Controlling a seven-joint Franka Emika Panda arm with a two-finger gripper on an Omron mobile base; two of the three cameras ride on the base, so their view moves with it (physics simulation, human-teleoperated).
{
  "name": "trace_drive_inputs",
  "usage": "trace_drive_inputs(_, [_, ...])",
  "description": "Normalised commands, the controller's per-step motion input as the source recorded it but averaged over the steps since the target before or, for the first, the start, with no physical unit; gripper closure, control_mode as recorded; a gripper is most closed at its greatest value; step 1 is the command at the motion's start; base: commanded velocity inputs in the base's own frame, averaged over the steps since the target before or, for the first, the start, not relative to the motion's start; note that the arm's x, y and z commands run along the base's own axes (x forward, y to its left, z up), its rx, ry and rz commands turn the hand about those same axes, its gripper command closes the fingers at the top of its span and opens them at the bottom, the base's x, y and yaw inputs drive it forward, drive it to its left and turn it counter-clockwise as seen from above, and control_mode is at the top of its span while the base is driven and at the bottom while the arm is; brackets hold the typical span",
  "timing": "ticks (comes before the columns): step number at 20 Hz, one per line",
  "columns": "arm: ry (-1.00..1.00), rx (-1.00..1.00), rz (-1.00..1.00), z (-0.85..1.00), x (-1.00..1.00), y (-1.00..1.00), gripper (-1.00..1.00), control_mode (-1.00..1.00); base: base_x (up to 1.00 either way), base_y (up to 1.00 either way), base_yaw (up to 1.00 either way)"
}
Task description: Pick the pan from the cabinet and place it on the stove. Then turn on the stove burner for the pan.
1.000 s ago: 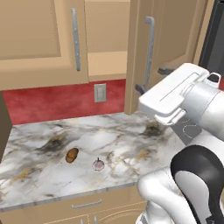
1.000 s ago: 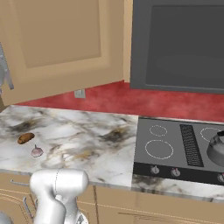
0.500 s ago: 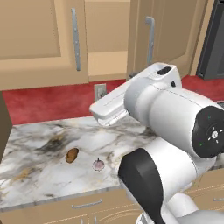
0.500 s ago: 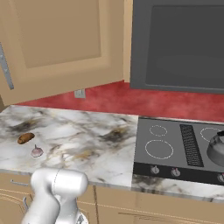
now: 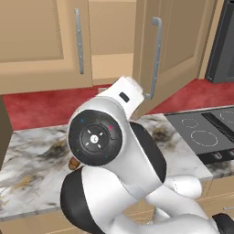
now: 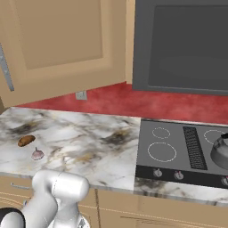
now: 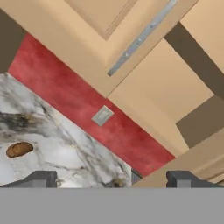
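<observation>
A glossy white robot arm [image 5: 123,151] with rounded segments, black joint bands and a dark circular joint cap.

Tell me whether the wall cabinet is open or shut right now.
Open. In the left base view the cabinet has its right door swung outward, leaving a gap with the tan interior visible between the doors. No pan shows inside.

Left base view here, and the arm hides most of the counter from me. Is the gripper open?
Observer: Yes. In the hand view the gripper has its fingertips wide apart, with nothing between them.
Operator: Anything loose on the counter behind the arm?
Observer: A small pinkish bulb lies beside the brown lump.
Operator: Is the far side of the stove free?
Observer: No. A grey vessel sits at the right of the stove, cut off by the frame. It is a kettle.
</observation>
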Motion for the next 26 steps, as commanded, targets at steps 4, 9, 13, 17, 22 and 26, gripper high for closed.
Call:
trace_drive_inputs(4, [0.09,-0.23,-0.08,-0.34,0.73,0.0,-1.0,-1.0,0.0,0.0,0.0])
trace_drive_inputs(9, [0.02,-0.21,-0.04,-0.29,0.87,0.04,-1.0,-1.0,0.0,0.0,0.0])
trace_drive_inputs(13, [0.0,-0.2,0.0,-0.29,0.81,0.16,-1.0,-1.0,0.0,0.0,0.0])
trace_drive_inputs(17, [0.0,-0.16,-0.01,-0.2,0.69,0.02,-1.0,-1.0,0.0,0.0,0.0])
trace_drive_inputs(22, [0.0,-0.13,-0.04,-0.12,0.62,-0.02,-1.0,-1.0,0.0,0.0,0.0])
trace_drive_inputs(26, [0.02,-0.12,-0.09,-0.04,0.42,-0.1,-1.0,-1.0,0.0,0.0,0.0])
